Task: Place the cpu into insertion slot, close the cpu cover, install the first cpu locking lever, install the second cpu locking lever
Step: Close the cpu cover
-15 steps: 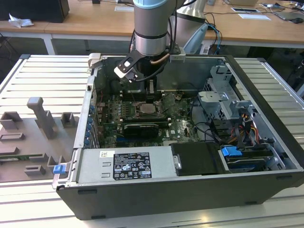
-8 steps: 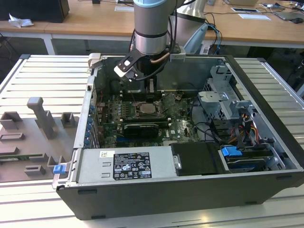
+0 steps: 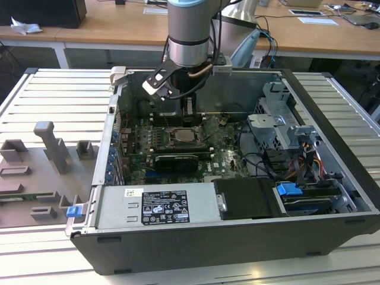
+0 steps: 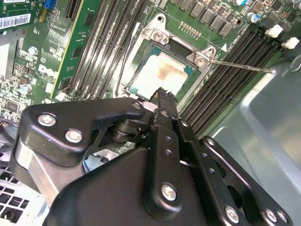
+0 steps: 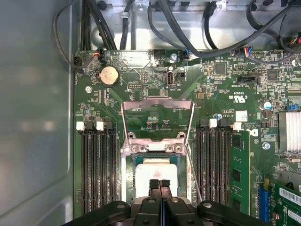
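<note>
My fingers (image 5: 153,186) are pressed together, tip against tip, and I see nothing clamped between them. In the first wrist view my gripper (image 5: 159,184) points down at the motherboard (image 5: 221,80) inside the open computer case (image 3: 350,178).

The cpu (image 5: 155,170) is already in the insertion slot (image 5: 126,175), lying flat with its pale face up. It sits directly under my fingertips and reaches a little ahead of them. I judge the tips to be over its near edge, but I cannot tell whether they touch it.

The cpu cover (image 5: 157,104) is not closed. It stands swung back on the far side of the cpu, straight ahead of my fingers, and the board shows through its window. Its hinge edge runs crosswise to the line my fingers point along.

1 locking lever (image 5: 194,174), a thin rod, lies free alongside the slot, just off to 1 side of my fingers and roughly parallel to them.
</note>
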You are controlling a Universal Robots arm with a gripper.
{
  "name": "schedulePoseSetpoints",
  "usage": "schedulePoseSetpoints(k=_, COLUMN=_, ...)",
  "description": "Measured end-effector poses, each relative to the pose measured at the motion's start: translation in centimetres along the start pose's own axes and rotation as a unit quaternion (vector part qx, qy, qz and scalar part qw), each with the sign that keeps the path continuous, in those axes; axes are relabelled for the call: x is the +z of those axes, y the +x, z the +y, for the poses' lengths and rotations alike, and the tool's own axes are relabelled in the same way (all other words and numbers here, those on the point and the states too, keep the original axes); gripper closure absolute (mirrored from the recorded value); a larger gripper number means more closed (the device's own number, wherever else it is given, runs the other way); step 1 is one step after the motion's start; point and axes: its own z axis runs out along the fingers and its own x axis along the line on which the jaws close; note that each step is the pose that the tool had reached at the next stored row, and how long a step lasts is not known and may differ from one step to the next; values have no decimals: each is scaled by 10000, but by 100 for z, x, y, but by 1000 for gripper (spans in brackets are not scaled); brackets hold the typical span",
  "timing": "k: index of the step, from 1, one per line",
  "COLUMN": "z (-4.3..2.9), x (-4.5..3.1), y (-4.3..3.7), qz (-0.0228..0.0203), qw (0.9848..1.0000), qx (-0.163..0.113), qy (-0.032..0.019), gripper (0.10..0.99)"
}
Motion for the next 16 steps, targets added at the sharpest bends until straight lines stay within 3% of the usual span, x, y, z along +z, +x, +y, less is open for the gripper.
schedulePoseSetpoints(k=6, z=3, x=-19, y=1, qz=1, qw=10000, qx=0, qy=-1, gripper=980)
schedulePoseSetpoints(k=11, z=49, x=-29, y=1, qz=0, qw=10000, qx=0, qy=0, gripper=980)
schedulePoseSetpoints(k=16, z=55, x=-133, y=3, qz=-1, qw=10000, qx=0, qy=0, gripper=980)
